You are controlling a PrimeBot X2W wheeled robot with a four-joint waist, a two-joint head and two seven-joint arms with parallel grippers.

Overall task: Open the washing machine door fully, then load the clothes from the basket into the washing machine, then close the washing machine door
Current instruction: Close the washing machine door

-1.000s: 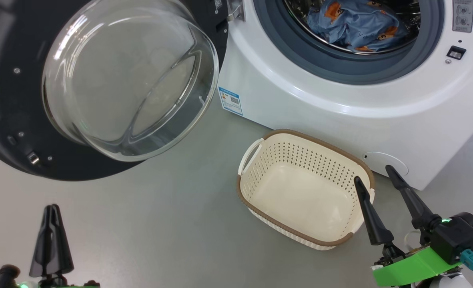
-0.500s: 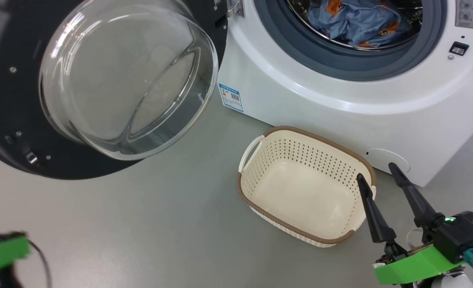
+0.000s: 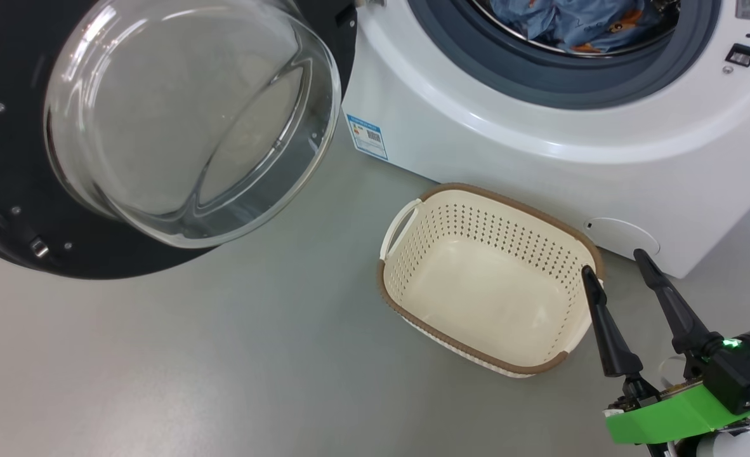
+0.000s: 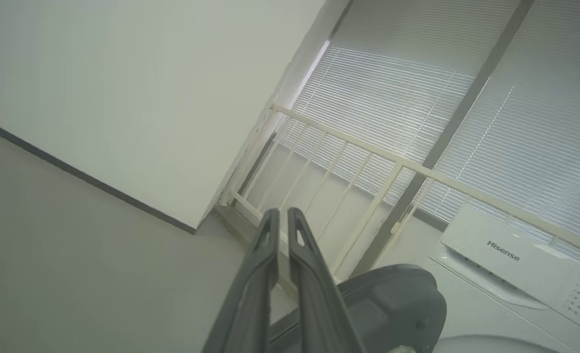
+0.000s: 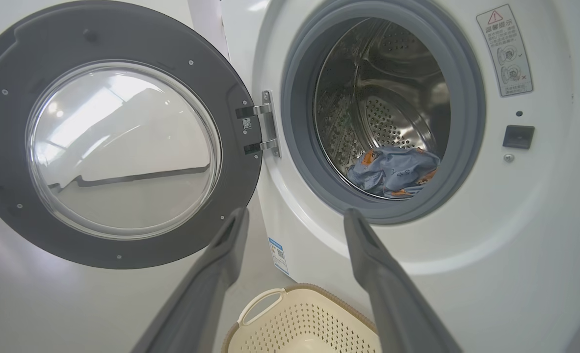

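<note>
Left jaws (pressed together) have swung toward a white railing (image 4: 398,163).

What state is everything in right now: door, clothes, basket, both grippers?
Washing machine door: wide open.
Clothes: lying in the drum.
Basket: empty, upright on the floor.
Left gripper: shut, holding nothing.
Right gripper: open, holding nothing.

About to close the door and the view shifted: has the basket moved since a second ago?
No. The basket sits as before against the blue label and round flap on the washing machine; only the head camera shifted.
</note>
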